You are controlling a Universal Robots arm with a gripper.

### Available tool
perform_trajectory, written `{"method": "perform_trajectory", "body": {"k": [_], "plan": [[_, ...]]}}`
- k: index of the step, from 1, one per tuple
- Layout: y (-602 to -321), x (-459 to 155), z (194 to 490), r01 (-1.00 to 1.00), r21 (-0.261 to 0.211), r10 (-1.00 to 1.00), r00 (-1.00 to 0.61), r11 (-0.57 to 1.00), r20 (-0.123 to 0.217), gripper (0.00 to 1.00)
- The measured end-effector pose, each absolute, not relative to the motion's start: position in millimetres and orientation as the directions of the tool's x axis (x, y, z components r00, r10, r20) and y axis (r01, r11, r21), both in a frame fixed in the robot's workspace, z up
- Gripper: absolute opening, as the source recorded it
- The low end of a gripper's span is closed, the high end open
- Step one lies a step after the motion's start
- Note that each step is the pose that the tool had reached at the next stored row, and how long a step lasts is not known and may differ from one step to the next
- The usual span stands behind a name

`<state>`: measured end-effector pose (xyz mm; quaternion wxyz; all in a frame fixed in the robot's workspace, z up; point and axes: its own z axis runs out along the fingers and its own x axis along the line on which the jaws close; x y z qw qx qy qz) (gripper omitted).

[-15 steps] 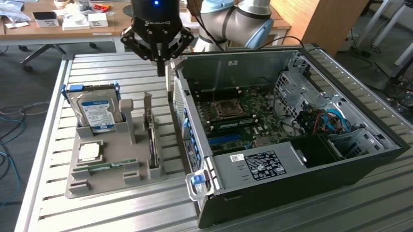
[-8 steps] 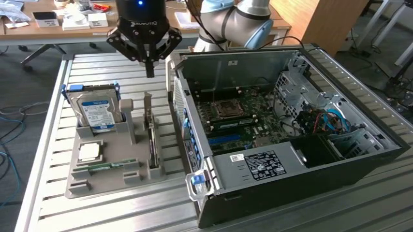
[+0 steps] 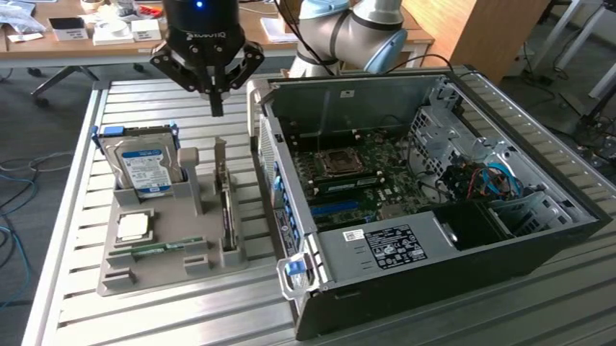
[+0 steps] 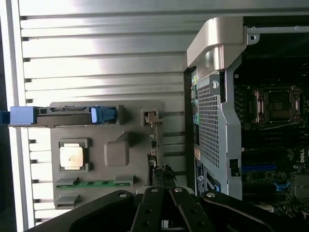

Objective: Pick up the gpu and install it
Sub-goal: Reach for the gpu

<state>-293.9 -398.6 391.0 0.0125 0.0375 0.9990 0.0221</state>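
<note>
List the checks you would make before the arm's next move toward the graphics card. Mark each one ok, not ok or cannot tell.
1. Graphics card stands on edge in the gray holder, ready to be gripped: ok.
2. Gripper is open wide enough to take the card: not ok; it is shut and empty.
3. Gripper is lined up over the card: looks ok; it hangs above the card's far end, apart from it.
4. Path down to the card is free: ok; the hard drive stands to one side.
5. Computer case is open, with the main board exposed: ok.
6. Card slot on the board is free: cannot tell.
</note>
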Motion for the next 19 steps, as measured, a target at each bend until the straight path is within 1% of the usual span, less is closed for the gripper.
{"method": "perform_trajectory", "body": {"k": [8,19], "plan": [[-402,-297,391,0.074,0.045,0.075,-0.997,0.996,-0.023,0.11],[-424,-297,391,0.074,0.043,0.075,-0.997,0.996,-0.024,0.11]]}}
